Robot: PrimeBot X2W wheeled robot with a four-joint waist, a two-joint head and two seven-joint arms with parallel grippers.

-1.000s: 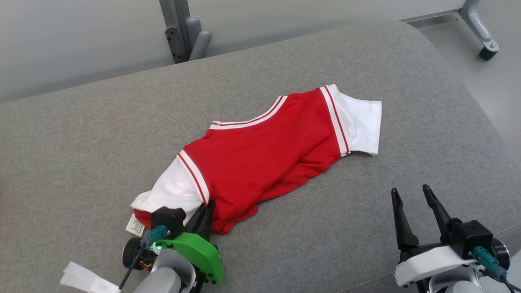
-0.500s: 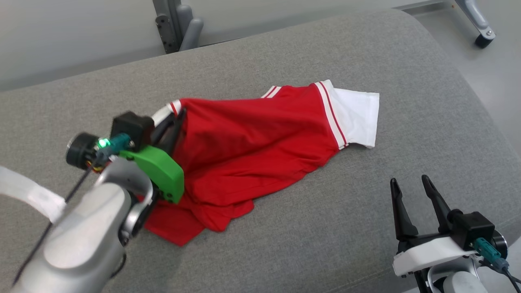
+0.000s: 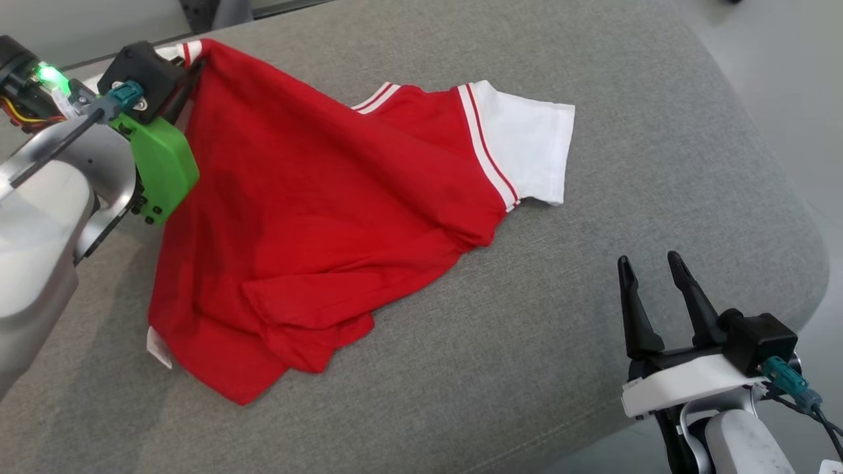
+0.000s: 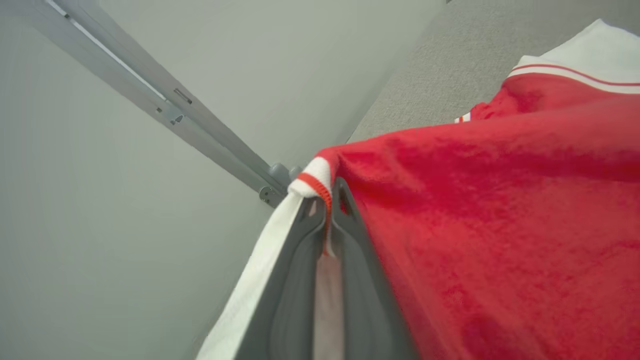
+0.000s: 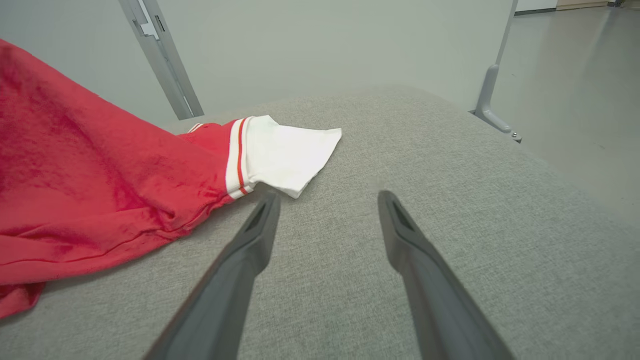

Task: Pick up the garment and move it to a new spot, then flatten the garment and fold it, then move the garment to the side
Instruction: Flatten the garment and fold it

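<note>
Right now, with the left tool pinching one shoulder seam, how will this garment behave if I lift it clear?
Likely floppy: the garment drapes in loose folds from the left tool to the grey cushion. Probably light: a pinch at one seam holds it up. The white sleeve lying on the cushion may drag and bunch.

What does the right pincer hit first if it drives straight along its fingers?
Likely nothing close ahead of the open right pincer, since it points nearly level above the grey cushion. The white sleeve lies slightly left of that line; depth is unclear.
</note>
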